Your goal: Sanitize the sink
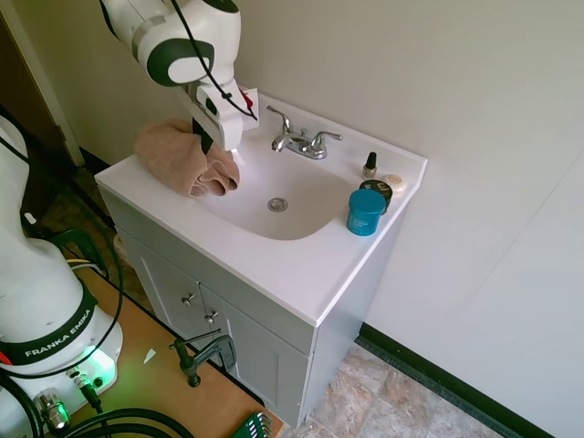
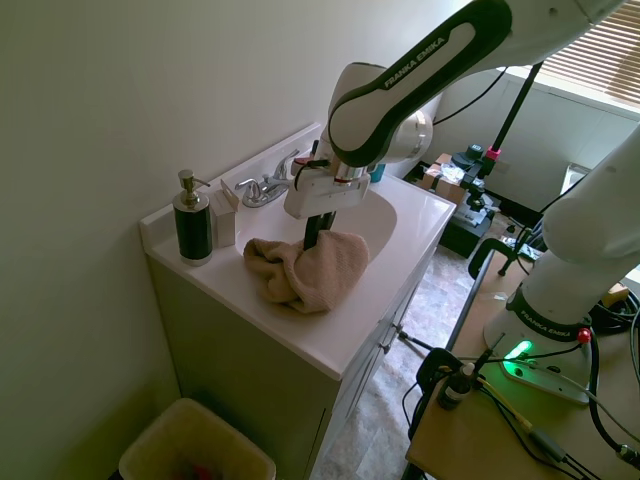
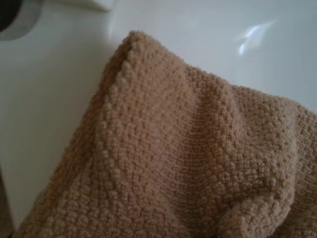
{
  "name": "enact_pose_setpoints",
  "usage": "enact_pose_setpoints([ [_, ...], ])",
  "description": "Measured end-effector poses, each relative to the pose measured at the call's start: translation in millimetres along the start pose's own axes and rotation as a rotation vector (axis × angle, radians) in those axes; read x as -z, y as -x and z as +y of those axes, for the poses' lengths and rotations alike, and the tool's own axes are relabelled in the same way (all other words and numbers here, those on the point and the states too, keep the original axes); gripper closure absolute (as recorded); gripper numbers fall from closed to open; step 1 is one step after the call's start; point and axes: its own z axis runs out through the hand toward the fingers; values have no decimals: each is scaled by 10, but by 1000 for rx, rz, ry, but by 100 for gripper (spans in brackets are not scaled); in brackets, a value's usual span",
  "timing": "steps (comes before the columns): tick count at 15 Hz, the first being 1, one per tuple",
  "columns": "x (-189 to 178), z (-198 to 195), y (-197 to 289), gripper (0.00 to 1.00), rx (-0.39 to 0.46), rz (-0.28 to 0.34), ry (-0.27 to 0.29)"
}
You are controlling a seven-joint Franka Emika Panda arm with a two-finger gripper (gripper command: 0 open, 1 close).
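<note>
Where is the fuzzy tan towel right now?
The towel lies bunched on the sink's white top, at the basin's edge, just under the gripper. In the second exterior view, the soap dispenser stands nearby.

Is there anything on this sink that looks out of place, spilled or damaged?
Nothing is spilled or damaged. The only untidy thing is the tan towel, bunched in a heap on the vanity top at the rim of the sink, with the gripper down in it. The teal jar and soap dispenser stand upright.
</note>
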Motion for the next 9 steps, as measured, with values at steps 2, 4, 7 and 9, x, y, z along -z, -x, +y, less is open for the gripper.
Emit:
enact_pose_setpoints([
  [2,-6,66,487,0,96,-14,46],
  [4,1,171,878,0,157,-9,80],
  [7,179,173,897,0,178,27,78],
  [9,248,168,821,0,172,30,68],
])
